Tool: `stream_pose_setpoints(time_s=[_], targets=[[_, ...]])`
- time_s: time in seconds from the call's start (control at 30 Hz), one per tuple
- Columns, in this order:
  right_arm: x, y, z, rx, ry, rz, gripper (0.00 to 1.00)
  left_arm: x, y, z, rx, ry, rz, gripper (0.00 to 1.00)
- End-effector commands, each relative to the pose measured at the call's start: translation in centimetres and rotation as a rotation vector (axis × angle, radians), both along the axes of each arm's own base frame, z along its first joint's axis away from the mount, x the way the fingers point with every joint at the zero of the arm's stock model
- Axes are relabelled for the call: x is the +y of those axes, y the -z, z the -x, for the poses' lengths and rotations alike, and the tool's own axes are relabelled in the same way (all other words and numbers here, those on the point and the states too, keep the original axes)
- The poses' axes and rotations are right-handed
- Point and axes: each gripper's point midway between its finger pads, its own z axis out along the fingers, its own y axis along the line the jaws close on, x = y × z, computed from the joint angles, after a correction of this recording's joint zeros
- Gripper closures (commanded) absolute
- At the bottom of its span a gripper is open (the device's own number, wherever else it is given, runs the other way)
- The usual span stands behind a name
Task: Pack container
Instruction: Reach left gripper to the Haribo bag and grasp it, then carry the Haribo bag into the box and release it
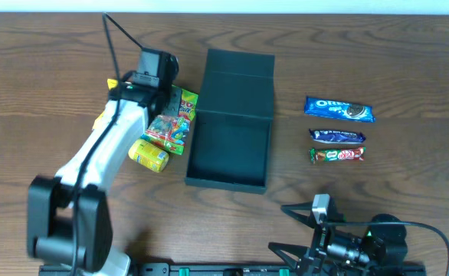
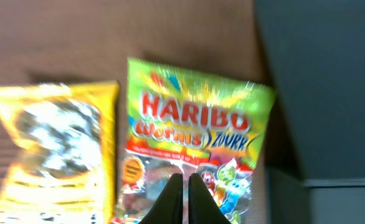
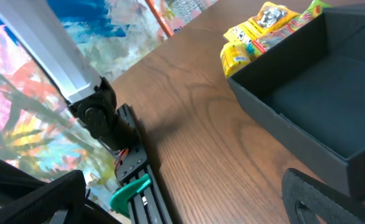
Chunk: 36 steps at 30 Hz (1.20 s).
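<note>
The dark teal container (image 1: 230,182) lies open at the table's middle, empty, its flap lid (image 1: 240,77) folded back. It also shows in the left wrist view (image 2: 326,93) and the right wrist view (image 3: 276,109). A green Haribo packet (image 1: 175,126) lies just left of it, next to a yellow packet (image 1: 148,155). My left gripper (image 2: 185,180) is shut, its tips just over the Haribo packet (image 2: 195,118); I cannot tell if they touch it. My right gripper (image 3: 182,205) is open and empty, low by the front edge (image 1: 316,218).
An Oreo packet (image 1: 339,109), a blue bar (image 1: 337,136) and a red and green bar (image 1: 337,155) lie in a column right of the container. The yellow packet (image 2: 58,155) lies left of the Haribo packet. A black rail (image 3: 139,180) runs along the table's front edge.
</note>
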Motion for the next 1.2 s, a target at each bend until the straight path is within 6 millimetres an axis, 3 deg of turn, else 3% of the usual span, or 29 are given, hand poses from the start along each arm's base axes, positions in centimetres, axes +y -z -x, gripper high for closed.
stream_pose_setpoints(time_s=[0.0, 0.03, 0.07, 0.1, 0.3, 0.5, 0.53, 0.57, 0.63, 0.7, 0.73, 0.8, 0.87, 0.97, 1.07, 1.17], targets=[[0.0, 0.1, -0.1, 0.004, 0.011, 0.003, 0.01, 0.3, -3.2, -0.3, -0.076, -0.019, 0.007, 0.94], [0.0, 0.1, -0.1, 0.004, 0.011, 0.003, 0.01, 0.4, -3.3, -0.3, -0.078, -0.019, 0.008, 0.88], [0.0, 0.1, -0.1, 0.004, 0.011, 0.003, 0.01, 0.3, -2.7, -0.3, -0.064, -0.018, 0.005, 0.18], [0.0, 0.1, -0.1, 0.004, 0.011, 0.003, 0.01, 0.3, -1.5, -0.3, -0.034, -0.013, -0.005, 0.05], [0.0, 0.1, -0.1, 0.004, 0.011, 0.003, 0.01, 0.4, 6.8, 0.0, 0.157, 0.032, -0.074, 0.05], [0.0, 0.1, -0.1, 0.004, 0.011, 0.003, 0.01, 0.3, 13.7, 1.4, 0.311, 0.063, -0.093, 0.02], [0.0, 0.1, -0.1, 0.005, 0.011, 0.003, 0.01, 0.4, 14.7, 1.7, 0.336, 0.063, -0.097, 0.27], [0.0, 0.1, -0.1, 0.005, 0.011, 0.003, 0.01, 0.4, 15.5, 2.1, 0.358, 0.065, -0.095, 0.42], [0.0, 0.1, -0.1, 0.005, 0.011, 0.003, 0.01, 0.1, 15.8, 2.4, 0.374, 0.068, -0.078, 0.59], [0.0, 0.1, -0.1, 0.005, 0.011, 0.003, 0.01, 0.1, 15.5, 2.3, 0.370, 0.068, -0.078, 0.69], [0.0, 0.1, -0.1, 0.005, 0.011, 0.003, 0.01, 0.1, 14.9, 2.2, 0.368, 0.068, -0.079, 0.78], [0.0, 0.0, -0.1, 0.003, 0.011, 0.003, 0.01, 0.1, 13.1, 1.6, 0.343, 0.065, -0.083, 0.85], [-0.2, 0.1, -0.5, -0.004, 0.030, 0.011, 0.01, 0.3, 9.4, 0.3, 0.281, 0.053, -0.096, 0.93], [-1.0, 0.8, -2.1, 0.053, 0.148, 0.033, 0.01, -0.3, 1.4, -1.1, 0.146, 0.058, -0.067, 0.94], [-1.8, 1.2, -3.2, 0.073, 0.235, 0.054, 0.01, -1.3, -4.7, 0.3, 0.050, 0.038, -0.020, 0.94], [-2.8, 1.4, -4.6, 0.115, 0.342, 0.052, 0.01, -2.5, -8.2, 3.2, 0.031, -0.030, 0.060, 0.94]])
